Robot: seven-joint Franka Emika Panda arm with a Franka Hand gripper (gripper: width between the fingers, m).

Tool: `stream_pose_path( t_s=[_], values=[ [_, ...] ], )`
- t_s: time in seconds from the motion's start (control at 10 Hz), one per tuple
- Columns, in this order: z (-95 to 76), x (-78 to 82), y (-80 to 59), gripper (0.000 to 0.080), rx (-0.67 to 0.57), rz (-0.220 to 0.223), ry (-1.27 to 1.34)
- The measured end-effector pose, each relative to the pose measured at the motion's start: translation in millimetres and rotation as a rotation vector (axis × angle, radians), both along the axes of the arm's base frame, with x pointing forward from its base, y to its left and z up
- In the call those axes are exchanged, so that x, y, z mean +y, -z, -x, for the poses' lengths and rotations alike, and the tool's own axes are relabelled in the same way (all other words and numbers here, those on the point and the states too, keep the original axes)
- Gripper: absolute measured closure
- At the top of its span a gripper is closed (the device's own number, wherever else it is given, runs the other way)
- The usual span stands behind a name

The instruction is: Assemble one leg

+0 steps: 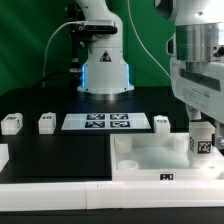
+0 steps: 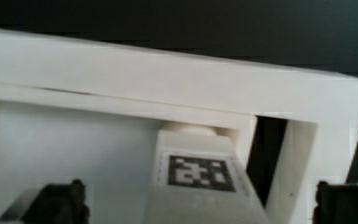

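Gripper (image 1: 201,143) open around the leg (image 1: 201,142) | leg upright at a corner of the white tray (image 1: 150,160) | seating seemingly unfinished | three spare legs (image 1: 46,123) near the marker board (image 1: 105,122)

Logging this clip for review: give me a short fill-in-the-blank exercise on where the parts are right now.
The open gripper is around one ___ in the tray.
Loose legs in a row with the marker board: ___.
The upright leg carries a black-and-white ___.

Missing words: leg; three; tag
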State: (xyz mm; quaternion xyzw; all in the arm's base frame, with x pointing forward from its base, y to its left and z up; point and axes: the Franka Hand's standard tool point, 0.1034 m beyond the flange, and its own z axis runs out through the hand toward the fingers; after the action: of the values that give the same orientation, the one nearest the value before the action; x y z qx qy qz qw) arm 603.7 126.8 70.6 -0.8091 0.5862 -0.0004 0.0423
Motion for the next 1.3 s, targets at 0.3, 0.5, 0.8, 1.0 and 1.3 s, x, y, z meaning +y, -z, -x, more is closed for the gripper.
stream_pose_path(
  t_s=[0.3,0.5,0.8,1.0,1.3],
  values=[
    [2.4,0.2,0.0,0.0151,-0.002,0.018,-0.352],
    [2.3,-3.3,-0.8,0.0151,-0.007,0.032,-0.64],
    [2.0,-5.6,-0.3,0.0151,-0.029,0.048,-0.967],
    [1.6,-8.6,-0.3,0.0151,-0.037,0.069,-1.213],
    [1.2,-9.4,-0.3,0.0259,-0.041,0.073,-1.266]
  ],
)
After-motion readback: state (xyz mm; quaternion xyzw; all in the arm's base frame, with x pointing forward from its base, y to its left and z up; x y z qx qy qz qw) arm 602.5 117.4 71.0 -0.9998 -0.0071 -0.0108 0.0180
